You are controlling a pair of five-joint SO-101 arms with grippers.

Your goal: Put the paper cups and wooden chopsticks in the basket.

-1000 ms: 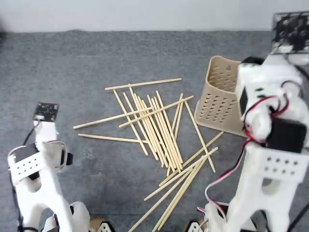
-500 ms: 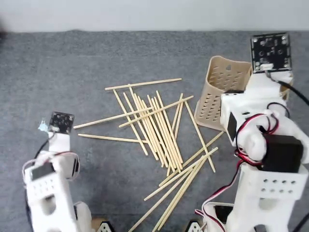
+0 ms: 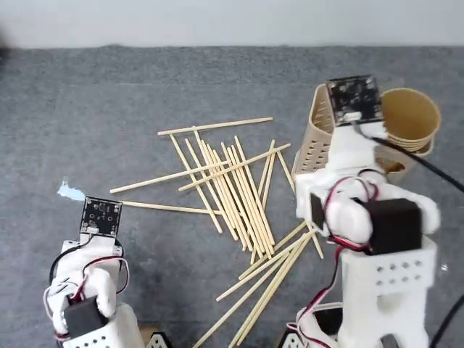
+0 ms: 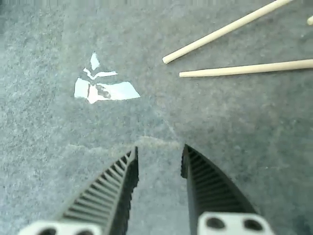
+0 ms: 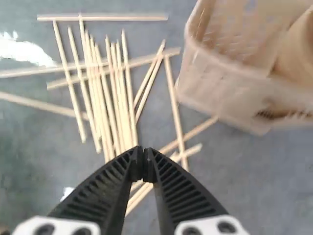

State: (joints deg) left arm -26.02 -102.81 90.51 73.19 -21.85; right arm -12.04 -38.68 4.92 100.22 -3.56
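L jaws apart, R jaws together; approx 20 chopsticks (image 3: 239,196) loose, 1 cup stack (image 3: 410,119) in 1 basket (image 3: 317,158).

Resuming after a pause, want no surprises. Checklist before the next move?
1. Cups in basket: ok.
2. Chopsticks in basket: not ok, the pile lies on the mat.
3. Right gripper open for a pick: not ok, it is shut and empty above the pile.
4. Left gripper open: ok, empty, over mat near two chopstick ends.
5. Basket mouth free: cannot tell, an arm hides part.
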